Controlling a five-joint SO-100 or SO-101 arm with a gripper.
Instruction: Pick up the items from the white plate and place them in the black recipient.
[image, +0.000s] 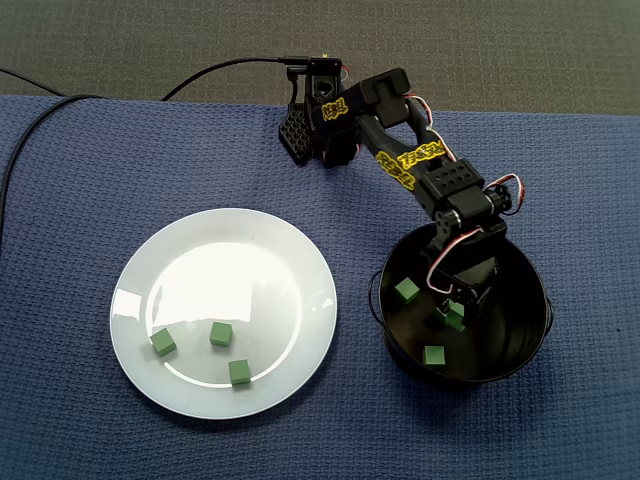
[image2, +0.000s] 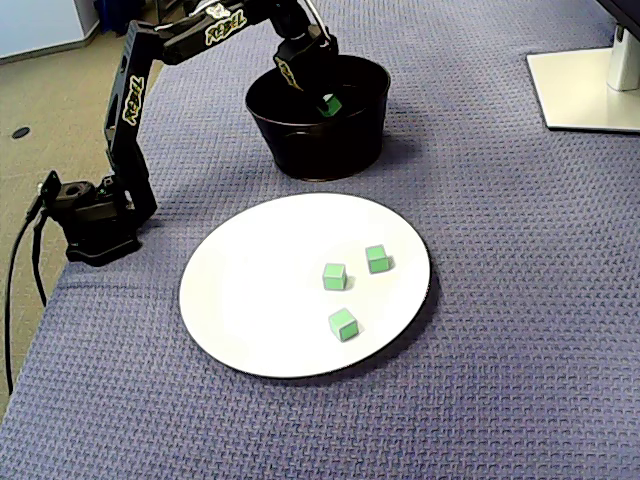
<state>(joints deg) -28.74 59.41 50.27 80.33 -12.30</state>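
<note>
The plate (image: 230, 250) is glossy white and carries 3 green cubes (image: 221, 334), their top faces a paler green in a fixed view (image2: 334, 275). The bowl (image: 505, 335) is black inside and out, and 3 more green pieces show against its dark floor. The arm (image: 420, 165) is black with yellow lettering and thin red and white wires (image: 505, 185). The cloth (image: 80, 180) over the desk is blue with a fine waffle weave. The stand base (image2: 590, 85) is white.
</note>
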